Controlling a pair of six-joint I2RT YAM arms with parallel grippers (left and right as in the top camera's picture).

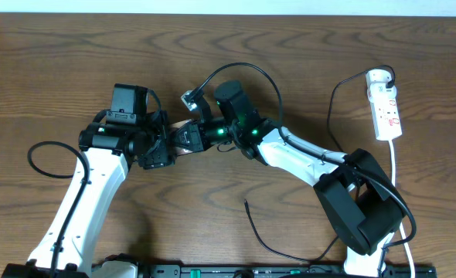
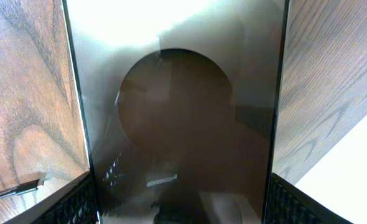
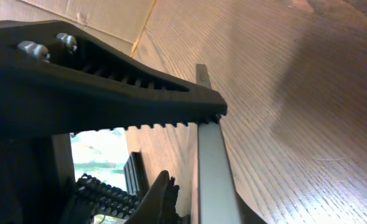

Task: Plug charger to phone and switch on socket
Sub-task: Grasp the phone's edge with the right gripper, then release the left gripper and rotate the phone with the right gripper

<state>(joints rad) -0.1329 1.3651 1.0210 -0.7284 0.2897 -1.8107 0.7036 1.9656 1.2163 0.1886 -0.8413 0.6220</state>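
Little is done, I judge. The left claw (image 1: 170, 147) is clamped on the phone (image 2: 183, 124); the right claw (image 1: 191, 139) touches its edge, grip unclear. The charger (image 1: 248, 205) is plugged into the socket, its free tip on the table (image 1: 58, 62), well apart from both claws, and the socket (image 1: 384, 104) sits farther off.

One surface (image 1: 58, 62) carries everything. Two robot arms stand at its near edge: one left arm (image 1: 81, 193) and one right arm (image 1: 297, 154). Each ends in a single pincer, making two, the left pincer (image 1: 160, 152) and the right pincer (image 1: 191, 139). Each has two fingers (image 3: 78, 81), four in all. There is one phone (image 2: 177, 124). One socket (image 1: 385, 104) lies by the far right corner, with one white lead (image 1: 396, 166) running toward the near edge. There is one charger (image 1: 249, 212), showing one free tip. The socket's red markings are too small to count.
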